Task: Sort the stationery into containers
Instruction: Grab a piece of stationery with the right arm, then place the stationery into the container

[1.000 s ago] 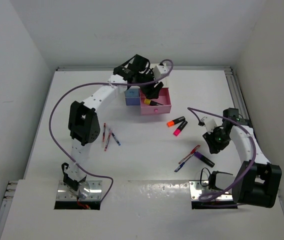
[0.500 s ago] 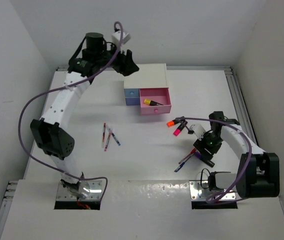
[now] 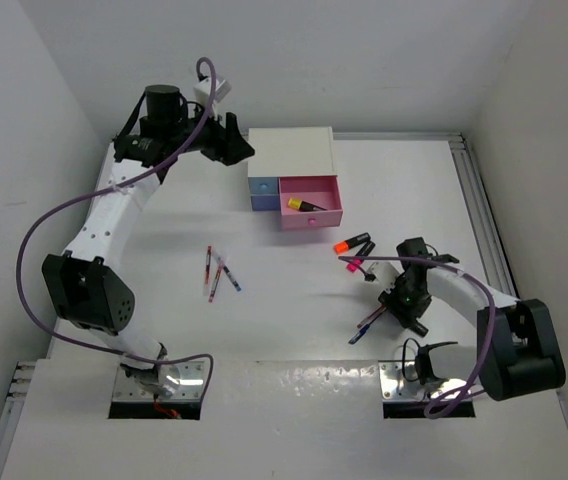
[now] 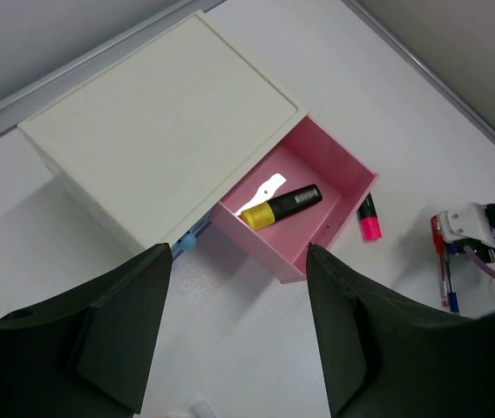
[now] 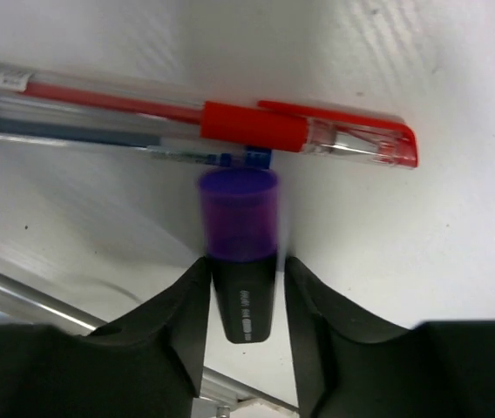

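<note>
Right wrist view: purple highlighter point(image 5: 239, 218) down at counter point(image 5: 422, 52), near right side, cap just beside blue pen point(image 5: 125, 144) and red pen point(image 5: 256, 124). We see right tool point(image 5: 246, 266) closing on its black body, one finger on each side. Pink drawer point(image 4: 345, 172) of white cabinet point(image 4: 160, 122) stands open, far centre, with yellow highlighter point(image 4: 280, 205) inside. Left tool point(image 4: 234, 261) spread wide, raised left of cabinet.
</note>
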`<state>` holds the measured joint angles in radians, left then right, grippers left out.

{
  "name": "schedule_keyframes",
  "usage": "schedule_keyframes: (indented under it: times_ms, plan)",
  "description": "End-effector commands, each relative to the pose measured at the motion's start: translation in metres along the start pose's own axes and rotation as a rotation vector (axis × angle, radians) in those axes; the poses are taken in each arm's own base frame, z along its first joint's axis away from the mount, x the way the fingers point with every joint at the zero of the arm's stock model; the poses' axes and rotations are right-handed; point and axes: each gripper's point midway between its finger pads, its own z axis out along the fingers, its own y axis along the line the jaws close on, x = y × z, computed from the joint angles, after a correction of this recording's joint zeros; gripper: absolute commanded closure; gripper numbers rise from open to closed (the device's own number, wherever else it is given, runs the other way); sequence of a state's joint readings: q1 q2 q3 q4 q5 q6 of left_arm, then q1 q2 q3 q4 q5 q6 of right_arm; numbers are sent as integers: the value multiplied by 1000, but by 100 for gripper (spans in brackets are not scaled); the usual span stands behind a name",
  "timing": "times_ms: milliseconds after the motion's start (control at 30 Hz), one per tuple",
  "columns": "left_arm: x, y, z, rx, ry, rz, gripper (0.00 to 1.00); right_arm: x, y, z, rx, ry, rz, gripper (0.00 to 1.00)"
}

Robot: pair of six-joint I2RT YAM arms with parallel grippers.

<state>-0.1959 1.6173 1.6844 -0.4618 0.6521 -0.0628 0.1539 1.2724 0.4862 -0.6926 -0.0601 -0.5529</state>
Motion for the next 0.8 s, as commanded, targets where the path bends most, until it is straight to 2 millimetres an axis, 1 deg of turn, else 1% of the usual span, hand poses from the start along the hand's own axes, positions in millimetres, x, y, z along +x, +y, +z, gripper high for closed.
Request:
schedule_keyframes:
  times_ms: [0, 67, 100, 167, 200, 233, 300, 333, 367, 400, 433, 467, 500, 533, 567, 600, 633, 667, 700, 733, 767]
  plan:
    - [-26, -11, -19, 14, -82, 36, 31, -9, -12, 10, 67, -40, 11, 63]
    - [-24, -8, -20, 8, -81, 35, 31, -11, -14, 4, 73, -44, 6, 72]
    - [-24, -8, -21, 7, -83, 39, 31, -13, -16, 0, 78, -54, -5, 79]
    - [-19, -5, -22, -4, -76, 44, 31, -19, -22, -19, 101, -83, -23, 85]
    - [-19, -6, -23, -4, -80, 53, 31, -24, -24, -28, 107, -103, -52, 91]
    - [-16, -3, -23, -10, -76, 51, 31, -36, -32, -48, 142, -149, -70, 93]
    - [-9, -3, -24, -9, -69, 58, 31, -55, -43, -72, 177, -215, -105, 98]
    - [-6, -1, -24, -15, -66, 55, 31, -75, -54, -98, 212, -271, -125, 98]
    - [-1, -1, -23, -7, -60, 52, 31, -89, -57, -108, 214, -293, -152, 98]
    - [1, 0, -22, -4, -57, 50, 31, -117, -69, -141, 258, -362, -180, 97]
    - [4, -1, -21, 14, -51, 43, 32, -134, -71, -145, 242, -367, -204, 97]
    - [6, -2, -20, 22, -46, 36, 32, -151, -76, -156, 253, -394, -217, 97]
    - [7, -1, -20, 27, -44, 33, 32, -180, -86, -191, 299, -469, -241, 97]
    - [8, -2, -20, 36, -41, 30, 32, -201, -84, -186, 267, -460, -277, 97]
    - [11, -1, -20, 38, -36, 24, 32, -218, -87, -195, 278, -478, -306, 97]
    - [13, -1, -21, 42, -35, 20, 32, -248, -85, -221, 313, -537, -360, 96]
    - [15, 0, -21, 42, -32, 6, 32, -264, -84, -224, 318, -547, -388, 95]
    - [16, 0, -20, 47, -35, 2, 32, -282, -87, -210, 295, -522, -418, 94]
    - [20, 4, -20, 42, -31, -15, 32, -304, -86, -227, 316, -561, -452, 94]
    - [19, 3, -20, 56, -39, -35, 32, -321, -76, -226, 309, -564, -501, 94]
    - [21, 4, -20, 61, -40, -50, 32, -331, -74, -222, 310, -552, -540, 93]
